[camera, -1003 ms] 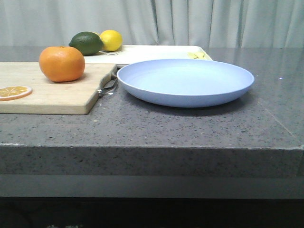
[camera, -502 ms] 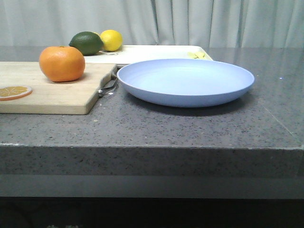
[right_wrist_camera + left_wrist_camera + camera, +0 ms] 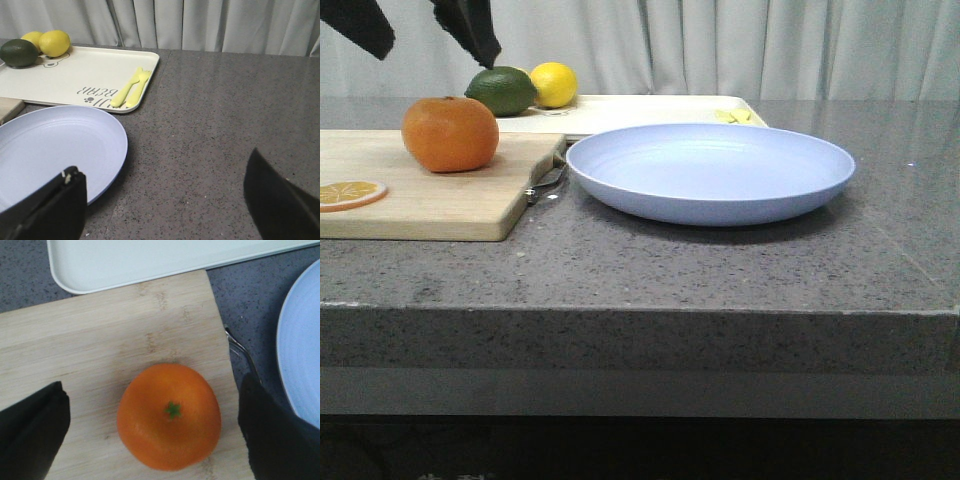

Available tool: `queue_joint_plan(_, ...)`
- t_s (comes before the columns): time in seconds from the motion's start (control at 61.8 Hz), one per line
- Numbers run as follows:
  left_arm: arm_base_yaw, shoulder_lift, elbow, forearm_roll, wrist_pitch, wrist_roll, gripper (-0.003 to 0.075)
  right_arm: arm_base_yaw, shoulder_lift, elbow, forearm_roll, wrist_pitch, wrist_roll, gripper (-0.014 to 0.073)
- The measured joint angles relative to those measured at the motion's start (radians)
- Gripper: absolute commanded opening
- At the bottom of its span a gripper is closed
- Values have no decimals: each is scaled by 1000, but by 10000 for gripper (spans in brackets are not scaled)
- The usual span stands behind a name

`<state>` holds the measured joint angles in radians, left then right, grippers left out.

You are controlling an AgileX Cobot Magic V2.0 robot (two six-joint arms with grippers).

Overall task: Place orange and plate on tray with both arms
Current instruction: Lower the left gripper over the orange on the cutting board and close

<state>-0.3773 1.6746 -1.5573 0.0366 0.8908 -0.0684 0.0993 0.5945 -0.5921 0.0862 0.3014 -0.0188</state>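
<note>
The orange rests on a wooden cutting board at the left. My left gripper hangs open above it, not touching. In the left wrist view the orange lies between the two spread black fingers of the left gripper, with gaps on both sides. The pale blue plate lies on the counter right of the board. The white tray sits behind both. My right gripper is open high above the counter, well away from the plate, holding nothing; it is outside the front view.
On the tray lie a lemon, a dark green fruit and yellow plastic cutlery. An orange slice lies on the board's left end. The board's metal handle nearly touches the plate. The counter's front edge is close.
The left gripper's fingers have come into the front view at the top left, above the orange. The orange, plate and tray have not moved.
</note>
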Motion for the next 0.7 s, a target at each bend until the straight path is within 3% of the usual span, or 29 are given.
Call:
queue_joint_plan(0.518,0,176,-85,-29,161,0,654,0,0,0,0,0,0,643)
queue_joint_plan(0.582,0,176,-87,-29,166,0,619,0,0,0,0,0,0,643)
queue_joint_plan(0.696,0,176,-87,-37,167,0,487,0,0,0,0,0,0,643)
